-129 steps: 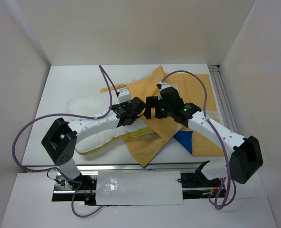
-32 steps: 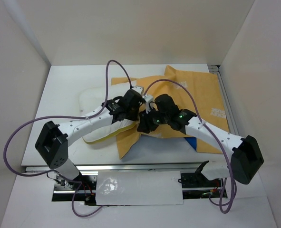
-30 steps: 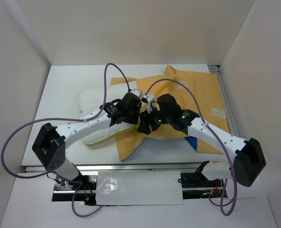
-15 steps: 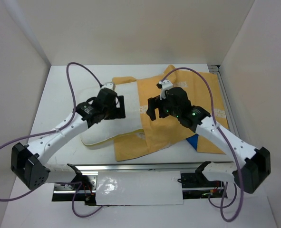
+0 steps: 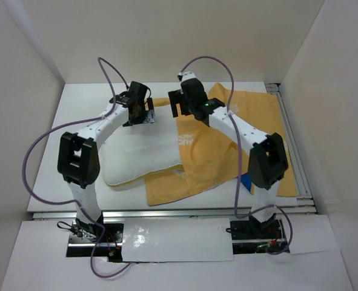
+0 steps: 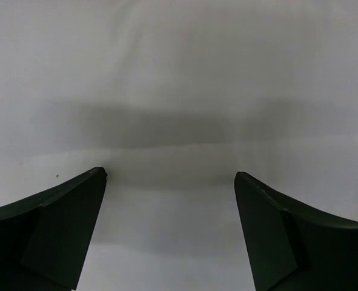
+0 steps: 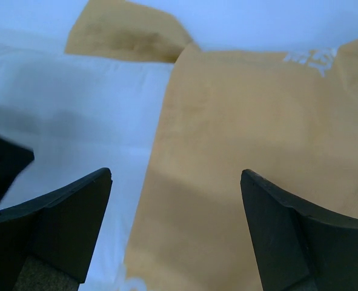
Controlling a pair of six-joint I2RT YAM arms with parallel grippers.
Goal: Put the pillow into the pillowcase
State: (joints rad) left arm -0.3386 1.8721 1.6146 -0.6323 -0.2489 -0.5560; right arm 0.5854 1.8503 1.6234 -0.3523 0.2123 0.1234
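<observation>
Tabletop (image 5: 76, 121) — pillow (image 5: 139, 148) diagonal, perhaps inside pillowcase (image 5: 227, 145); left claw (image 6: 169, 176), right claw (image 7: 175, 173) gape empty.

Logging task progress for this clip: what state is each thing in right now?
pillow: lying flat, right end under the pillowcase edge, rest exposed
pillowcase: spread out, wrinkled, unheld
left gripper: fingers open, empty, over the pillow
right gripper: fingers open, empty, over the pillowcase edge
</observation>
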